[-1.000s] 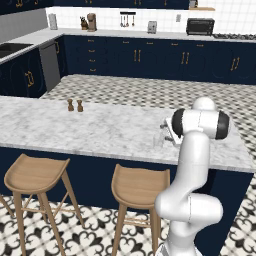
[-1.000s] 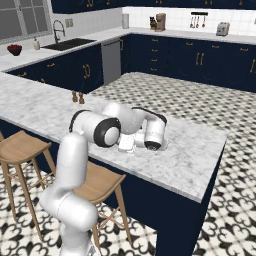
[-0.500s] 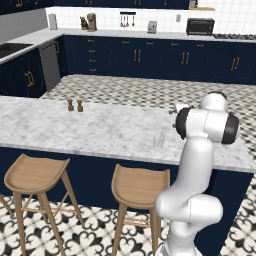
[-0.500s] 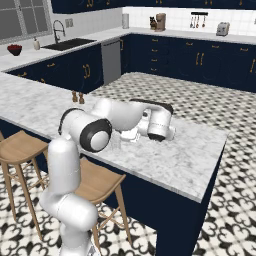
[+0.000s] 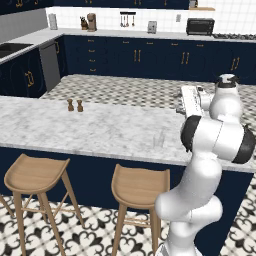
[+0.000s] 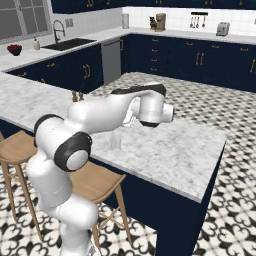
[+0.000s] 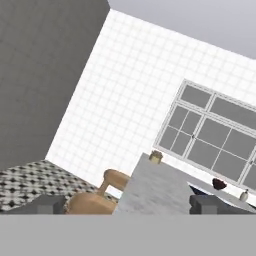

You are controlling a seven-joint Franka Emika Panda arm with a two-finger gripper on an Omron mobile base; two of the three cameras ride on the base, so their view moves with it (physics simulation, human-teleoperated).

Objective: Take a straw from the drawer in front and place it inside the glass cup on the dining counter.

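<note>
Shakers (image 5: pixel 75 105) are standing at the left on the marble desk (image 5: pixel 100 130), the clear glass cup (image 5: pixel 159 139) is sitting further right near the desk's front edge above a wooden stool (image 5: pixel 140 187), and the claw (image 7: pixel 127 204), fingers (image 7: pixel 50 204) spread and empty, is pointing along the desk toward a window (image 7: pixel 215 140).

White-grey marble dining counter (image 5: pixel 100 132), navy base, tan stools (image 5: pixel 35 172).
</note>
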